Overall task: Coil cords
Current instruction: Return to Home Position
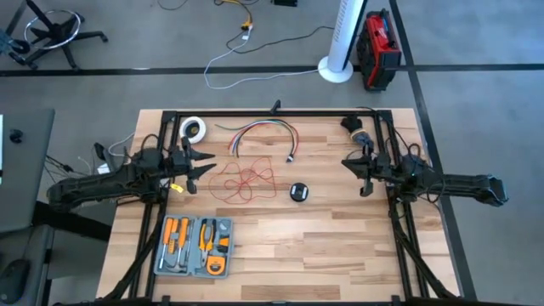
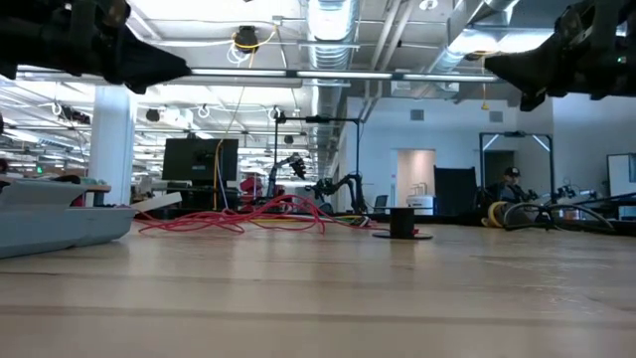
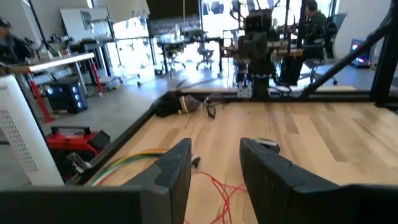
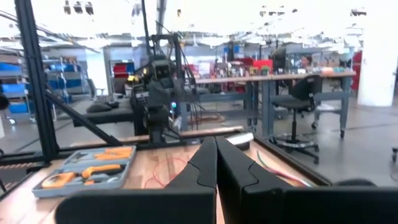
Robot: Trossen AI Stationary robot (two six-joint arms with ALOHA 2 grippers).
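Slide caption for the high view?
Red wire lies loose beside the black spool; left gripper open, right gripper shut, both clear of it.

No text, label or number seems readable on anything in view.

1. The wooden table [image 1: 340,255] carried everything.
2. A loose red wire [image 1: 243,180] tangle lay near its centre, with a black spool [image 1: 298,192] at the tangle's 3 o'clock.
3. A grey tool tray [image 1: 223,223] sat at the table's 7 o'clock, a white tape roll [image 1: 194,128] at 11 and coloured wires [image 1: 265,130] at 12.
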